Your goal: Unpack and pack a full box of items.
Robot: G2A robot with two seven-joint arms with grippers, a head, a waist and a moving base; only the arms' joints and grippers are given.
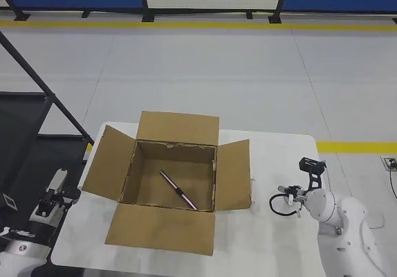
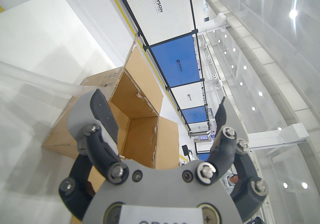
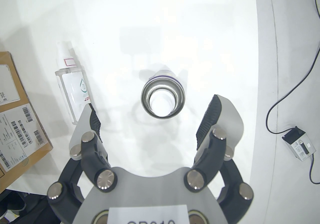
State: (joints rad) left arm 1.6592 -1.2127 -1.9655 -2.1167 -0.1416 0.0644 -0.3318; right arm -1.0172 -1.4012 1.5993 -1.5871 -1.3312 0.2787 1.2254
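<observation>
Top view has the cardboard box [image 1: 178, 128] standing open in the middle of the white table [image 1: 281, 156], its four flaps folded outward. A slim dark pen [image 1: 178, 190] lies slantwise on the box floor. By the table's left edge the left gripper [image 1: 54, 187] sits near the box's left flap without touching it, and a black frame [image 1: 46, 97] slants across the floor behind it. In the left wrist view the left gripper [image 2: 160, 99] is spread wide and holds nothing. One finger [image 2: 102, 109] covers part of the box [image 2: 145, 132], whose inner edges are torn and ragged, and blue and white partition panels [image 2: 175, 62] run behind. The right wrist view shows the right gripper [image 3: 153, 107] also fully parted and empty, poised above an upright metal cup [image 3: 163, 96]. The cup is seen mouth-on, so little of its side can be made out. Well to one side of the cup a clear spray bottle [image 3: 71, 84] lies flat on the table, its base tucked behind a finger [image 3: 93, 120]. A labelled box flap [image 3: 15, 115] is cut off at the frame edge. On the floor past the table rim are an adapter [image 3: 298, 146] and its cable [image 3: 287, 102]. From the top view, bottle and cup are hard to tell against the white surface beside the right gripper [image 1: 288, 192].
</observation>
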